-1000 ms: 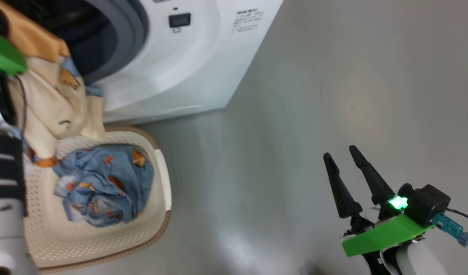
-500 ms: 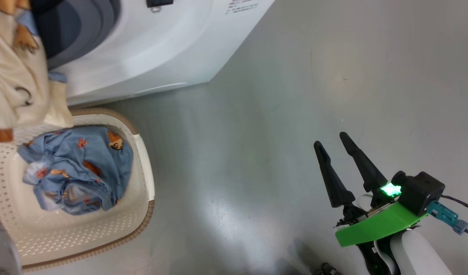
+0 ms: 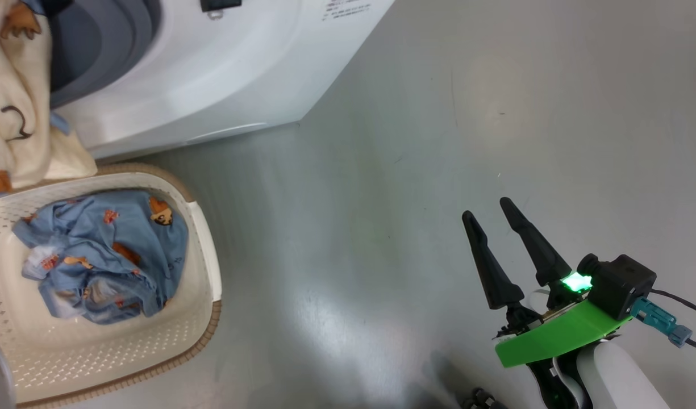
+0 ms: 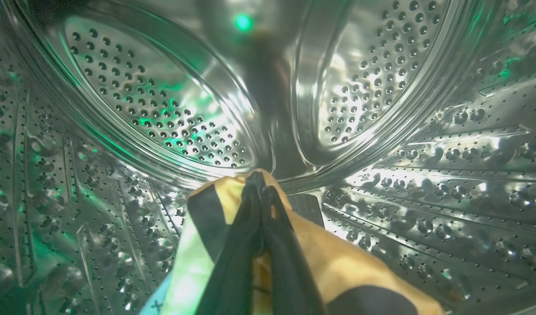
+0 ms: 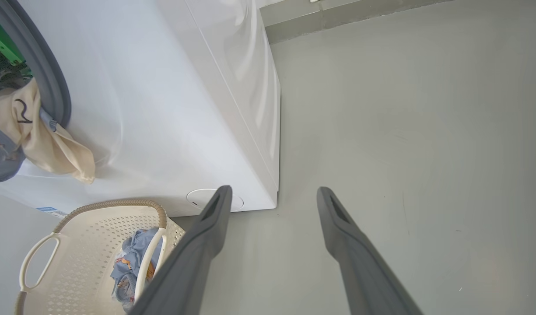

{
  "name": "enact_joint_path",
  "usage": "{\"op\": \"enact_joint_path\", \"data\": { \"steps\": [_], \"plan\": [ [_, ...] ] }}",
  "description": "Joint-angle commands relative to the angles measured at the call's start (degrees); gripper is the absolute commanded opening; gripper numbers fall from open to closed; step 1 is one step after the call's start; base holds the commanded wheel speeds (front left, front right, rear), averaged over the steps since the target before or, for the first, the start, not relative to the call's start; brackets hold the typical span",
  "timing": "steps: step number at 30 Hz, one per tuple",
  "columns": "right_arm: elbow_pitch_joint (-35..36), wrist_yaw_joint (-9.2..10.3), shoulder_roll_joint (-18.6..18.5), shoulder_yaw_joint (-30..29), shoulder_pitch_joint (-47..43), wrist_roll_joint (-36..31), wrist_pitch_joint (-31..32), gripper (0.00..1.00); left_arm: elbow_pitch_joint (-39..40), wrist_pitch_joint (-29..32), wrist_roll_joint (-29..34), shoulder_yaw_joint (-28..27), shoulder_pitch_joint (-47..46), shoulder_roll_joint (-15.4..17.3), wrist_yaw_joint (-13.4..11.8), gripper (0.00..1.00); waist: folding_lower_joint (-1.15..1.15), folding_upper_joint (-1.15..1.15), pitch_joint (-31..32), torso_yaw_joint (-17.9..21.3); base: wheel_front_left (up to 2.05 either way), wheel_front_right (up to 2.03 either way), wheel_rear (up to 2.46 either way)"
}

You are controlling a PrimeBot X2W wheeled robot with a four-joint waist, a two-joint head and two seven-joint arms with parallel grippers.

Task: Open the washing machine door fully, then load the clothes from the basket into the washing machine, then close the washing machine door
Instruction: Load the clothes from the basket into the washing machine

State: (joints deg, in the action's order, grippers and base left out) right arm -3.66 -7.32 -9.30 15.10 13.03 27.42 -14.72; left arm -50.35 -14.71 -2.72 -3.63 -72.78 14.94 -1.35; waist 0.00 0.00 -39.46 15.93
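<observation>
Right gripper [image 3: 486,208] is nearest, over bare floor [image 3: 410,142], fingers spread wide with nothing between them, aimed past the washing machine's [image 3: 211,74] front corner. Plenty of clear floor on that side.

Basket [image 3: 208,284] sits on the floor just in front of the washer. Its long axis seems to run along the washer front, with both handle ends showing in the right wrist view. The light-blue garment [image 3: 103,255] is crumpled in its bottom.

The tan cloth [image 3: 18,113] runs out of the opening, over the grey gasket [image 3: 98,40] and down the white front, with its hem just above the basket rim.

Left gripper [image 4: 259,179] is inside the steel drum [image 4: 162,109], fingers pinched together on the tan-and-black cloth, pointing at the drum's back wall.

Writing: the small printed label [image 3: 348,8] on the front and the blue label [image 5: 47,209] low down are both too small to read. The round cap [image 5: 197,197] sits near the bottom corner.
</observation>
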Motion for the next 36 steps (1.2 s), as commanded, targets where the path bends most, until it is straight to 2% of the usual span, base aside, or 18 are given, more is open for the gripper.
{"op": "enact_joint_path", "data": {
  "steps": [1,2,3,12,23,30,36],
  "plan": [
    [0.9,-0.17,-0.4,0.9,-0.9,0.8,-0.3,1.0,0.5,-0.3,0.5,-0.5,0.2,2.6,-0.6,0.83,0.0,0.0,0.4,-0.2,0.0,0.0,0.0],
    [0.9,-0.17,-0.4,0.9,-0.9,0.8,-0.3,1.0,-0.2,-0.3,0.6,-0.4,0.3,2.6,-0.9,0.98,0.0,0.0,0.5,-0.3,0.0,0.0,0.0],
    [0.9,-0.17,-0.5,0.8,-0.9,0.8,-0.3,1.0,-0.9,-0.3,0.6,-0.3,0.4,2.5,-1.1,1.0,0.0,0.0,0.7,-0.5,0.0,0.0,0.0],
    [0.9,-0.17,-0.9,0.0,-1.3,0.6,-0.3,1.0,-4.9,-0.3,-0.9,-0.8,0.5,1.6,-1.9,1.0,0.0,0.0,2.6,-1.7,0.0,0.0,0.0],
    [0.7,-0.17,-0.9,-1.0,-2.6,0.3,-0.3,1.0,-6.2,-0.3,-1.1,0.2,3.2,-1.4,-3.9,1.0,0.0,0.0,5.8,-4.0,0.0,0.0,0.0],
    [1.0,-0.17,-1.3,-2.3,-3.9,-0.2,-0.3,1.0,-3.1,-0.3,-1.8,0.6,7.1,-4.7,-4.8,1.0,0.0,0.0,8.4,-6.8,0.0,0.0,0.0],
    [1.3,-0.17,-2.0,-3.6,-4.6,-0.9,-0.3,1.0,4.9,-0.3,-3.0,0.5,13.4,-8.2,-4.7,1.0,0.0,0.0,10.2,-9.9,0.0,0.0,0.0]
  ]
}}
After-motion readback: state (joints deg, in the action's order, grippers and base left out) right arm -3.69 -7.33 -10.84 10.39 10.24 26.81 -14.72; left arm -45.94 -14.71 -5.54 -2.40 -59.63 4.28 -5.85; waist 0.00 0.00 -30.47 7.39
